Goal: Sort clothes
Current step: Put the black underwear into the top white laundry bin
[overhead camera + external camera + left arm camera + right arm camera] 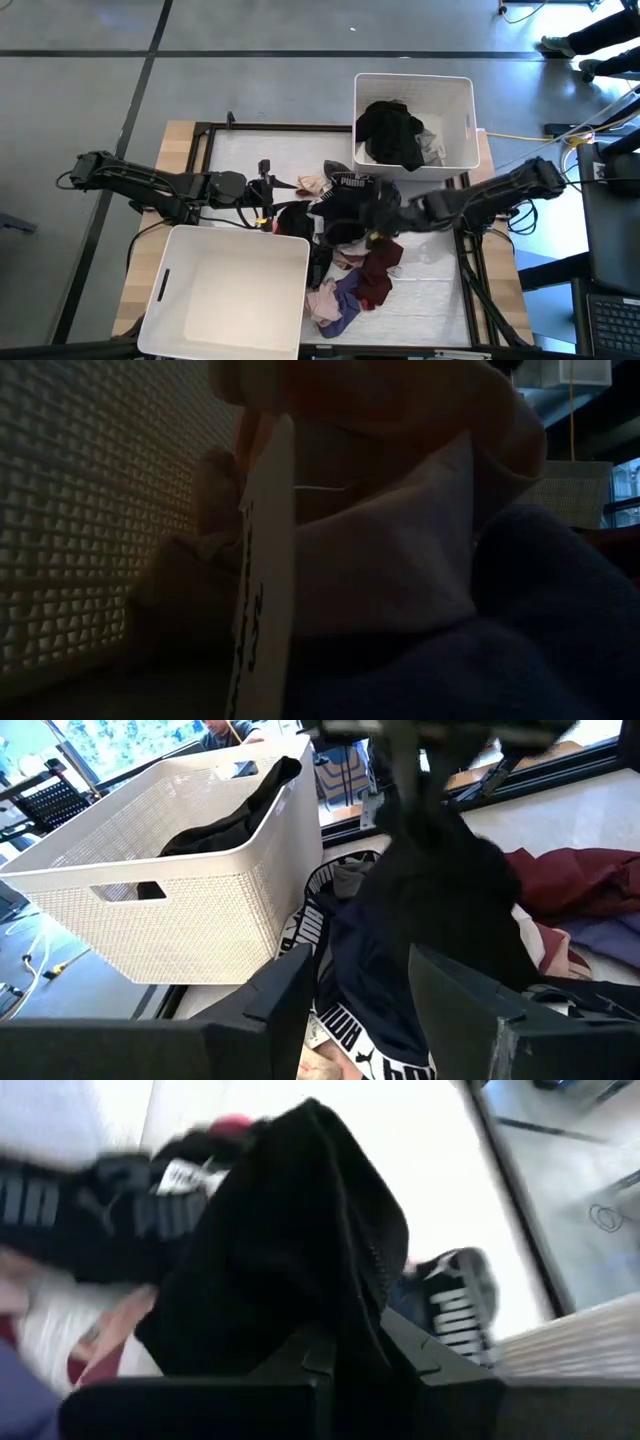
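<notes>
The black garment (290,1230) hangs bunched right before my right gripper (360,1355), which is clamped on it above the mixed pile (345,275) on the table (430,290). The far bin (415,120) lies just beyond; two bins total. My left gripper (360,985) gapes empty beside the pile.

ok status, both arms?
Right gripper shut on black garment over clothes pile. Left gripper open beside pile. Far bin holds darks; near bin empty.

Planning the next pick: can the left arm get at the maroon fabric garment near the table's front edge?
Probably not directly: the left tool sits across the heap, with the lifted black fabric garment between it and the maroon fabric garment; the right tool is nearer.
</notes>
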Controlling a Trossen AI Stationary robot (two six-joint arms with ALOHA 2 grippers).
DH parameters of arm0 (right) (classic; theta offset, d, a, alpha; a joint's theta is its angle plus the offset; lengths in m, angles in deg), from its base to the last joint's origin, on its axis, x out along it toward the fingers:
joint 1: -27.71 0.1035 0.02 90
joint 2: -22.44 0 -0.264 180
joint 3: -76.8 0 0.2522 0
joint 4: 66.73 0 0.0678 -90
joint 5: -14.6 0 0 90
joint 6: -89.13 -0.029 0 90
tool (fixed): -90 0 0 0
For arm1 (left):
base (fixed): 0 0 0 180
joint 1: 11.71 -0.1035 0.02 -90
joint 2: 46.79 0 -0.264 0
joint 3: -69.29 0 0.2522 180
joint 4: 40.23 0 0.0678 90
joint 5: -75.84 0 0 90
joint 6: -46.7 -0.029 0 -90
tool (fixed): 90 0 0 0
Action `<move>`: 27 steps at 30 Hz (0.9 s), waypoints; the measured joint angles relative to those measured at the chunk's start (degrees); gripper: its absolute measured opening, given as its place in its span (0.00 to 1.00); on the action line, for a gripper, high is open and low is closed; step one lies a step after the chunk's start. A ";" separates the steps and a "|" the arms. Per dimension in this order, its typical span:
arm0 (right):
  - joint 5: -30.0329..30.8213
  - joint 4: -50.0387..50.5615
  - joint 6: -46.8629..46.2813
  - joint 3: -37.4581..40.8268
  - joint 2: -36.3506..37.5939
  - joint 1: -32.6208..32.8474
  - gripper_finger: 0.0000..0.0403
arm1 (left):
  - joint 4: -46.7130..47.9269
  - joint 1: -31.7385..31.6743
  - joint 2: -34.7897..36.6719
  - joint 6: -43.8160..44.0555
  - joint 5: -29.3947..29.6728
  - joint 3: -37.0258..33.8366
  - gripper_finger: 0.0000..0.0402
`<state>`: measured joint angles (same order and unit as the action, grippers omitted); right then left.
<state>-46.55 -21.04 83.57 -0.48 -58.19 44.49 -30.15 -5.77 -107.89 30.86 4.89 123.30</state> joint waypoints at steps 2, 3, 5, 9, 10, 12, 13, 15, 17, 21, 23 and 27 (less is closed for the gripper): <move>-0.11 -0.98 -0.10 1.26 -1.79 1.00 0.09 | 0.02 0.01 -0.01 0.00 0.00 0.00 0.40; -0.63 -1.32 -0.14 1.90 -2.63 1.39 0.09 | 0.01 0.00 0.00 0.00 0.00 0.00 0.40; -2.43 -2.44 -1.25 2.68 -4.57 1.73 0.09 | 0.00 0.01 -0.02 0.00 0.00 0.00 0.40; -3.92 -3.92 -4.63 2.83 -7.90 1.61 0.11 | 0.01 0.02 -0.01 0.00 0.00 0.00 0.40; -3.92 -3.91 -4.72 2.61 -8.23 1.57 0.12 | 0.02 0.01 -0.01 0.00 0.00 0.00 0.40; -3.91 -3.51 -4.33 1.52 -8.38 1.57 0.17 | 0.00 0.01 -0.01 0.00 0.00 0.00 0.40; -3.89 -3.51 -3.87 0.67 -8.38 1.57 0.21 | 0.02 0.00 0.00 0.00 0.00 0.00 0.40; -3.96 -3.49 -3.54 -1.01 -8.05 1.57 0.28 | 0.01 0.02 -0.01 0.00 0.00 0.00 0.40; -5.27 -3.62 -3.47 -2.60 -7.90 1.57 0.35 | 0.00 0.00 0.00 0.00 0.00 0.00 0.40; -8.69 -5.34 -3.08 -3.37 -8.77 1.31 0.49 | 0.02 0.01 -0.01 0.00 0.00 0.00 0.40; -9.05 -5.84 -2.77 -3.35 -10.34 0.77 0.54 | 0.07 0.00 -0.01 0.01 0.00 0.00 0.40; -9.45 -5.75 0.22 -3.33 -14.23 -0.02 0.59 | 0.08 0.00 -0.02 0.02 0.00 0.00 0.40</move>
<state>-56.00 -26.79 83.79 -3.81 -72.42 44.48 -30.06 -5.77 -107.91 30.88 4.89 123.30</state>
